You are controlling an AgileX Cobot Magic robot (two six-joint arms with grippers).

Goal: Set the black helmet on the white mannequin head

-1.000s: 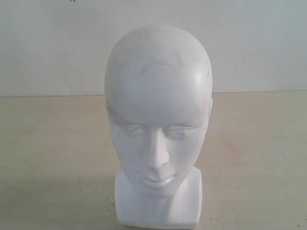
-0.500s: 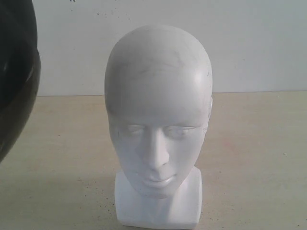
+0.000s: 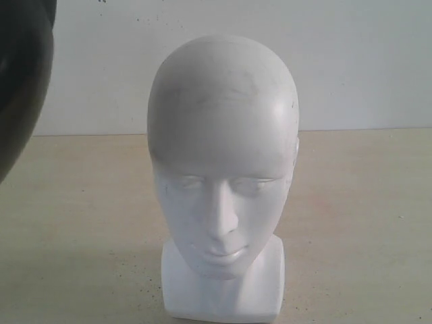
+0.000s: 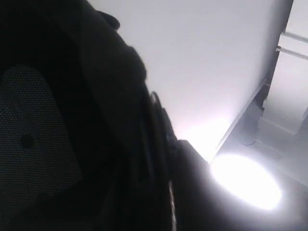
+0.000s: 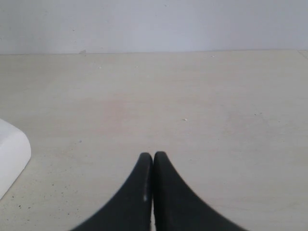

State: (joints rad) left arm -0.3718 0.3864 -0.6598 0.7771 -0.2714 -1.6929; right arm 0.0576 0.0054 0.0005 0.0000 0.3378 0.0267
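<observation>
Table [image 3: 364, 223] bears white mannequin head [image 3: 223, 162]; black helmet [image 3: 20, 74] seemingly aloft.

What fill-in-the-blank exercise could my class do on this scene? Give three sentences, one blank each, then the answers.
The mannequin head stands on the table on its squared ____.
In the exterior view the black helmet shows at the ____ edge.
The right gripper has its jaws ____.
Missing words: base; left; shut.
</observation>
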